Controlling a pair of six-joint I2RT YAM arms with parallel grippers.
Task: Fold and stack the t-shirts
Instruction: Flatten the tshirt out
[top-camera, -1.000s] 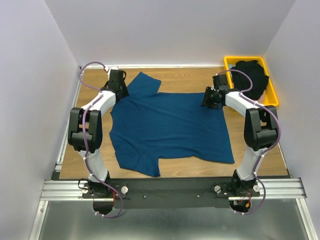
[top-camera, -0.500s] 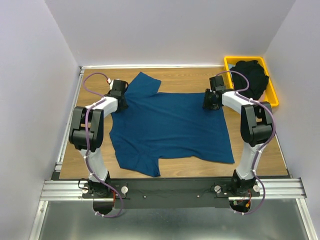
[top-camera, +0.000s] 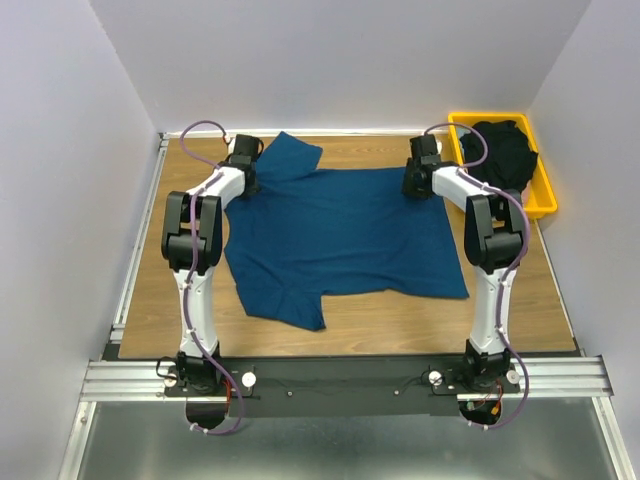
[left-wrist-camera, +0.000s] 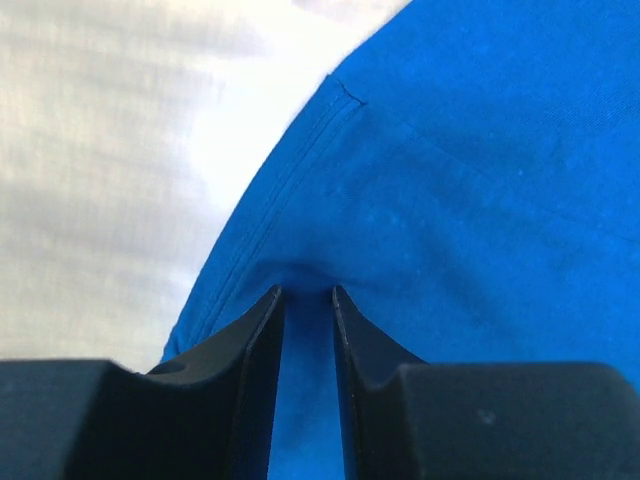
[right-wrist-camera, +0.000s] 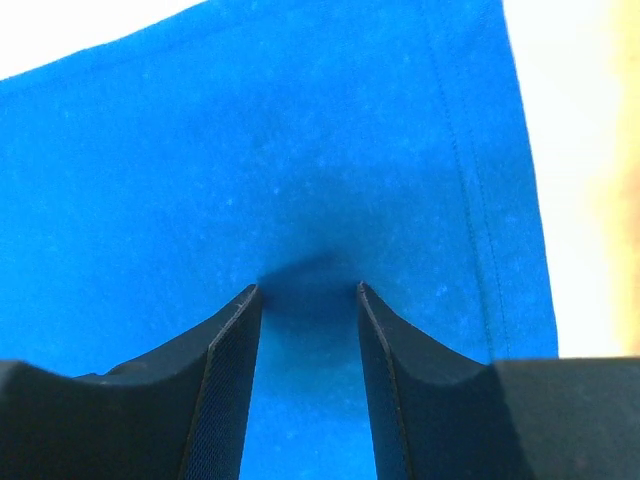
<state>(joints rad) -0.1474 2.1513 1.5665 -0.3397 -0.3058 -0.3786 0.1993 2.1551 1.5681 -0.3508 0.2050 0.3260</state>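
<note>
Both arms have stretched farther back over the last second, and the blue shirt (top-camera: 340, 235) has slid with them, away from my edge of the table (top-camera: 400, 322). Nearest me, one sleeve trails loose and a little crumpled, while the body lies fairly flat. I judge the drag is meant to pull out wrinkles and square the cloth before the first fold.

Farther back, the left hand (left-wrist-camera: 307, 292) is clenched on the shirt just inside a stitched edge by the far sleeve, with cloth puckered between its fingers. The right hand (right-wrist-camera: 308, 290) presses on the cloth near the far hem corner, its fingers apart with nothing pinched between them. Holding one far corner and pressing on the other keeps that edge taut and straight.

At the far right, the black shirt (top-camera: 505, 150) sits heaped in the tray (top-camera: 545, 205), not yet folded.
</note>
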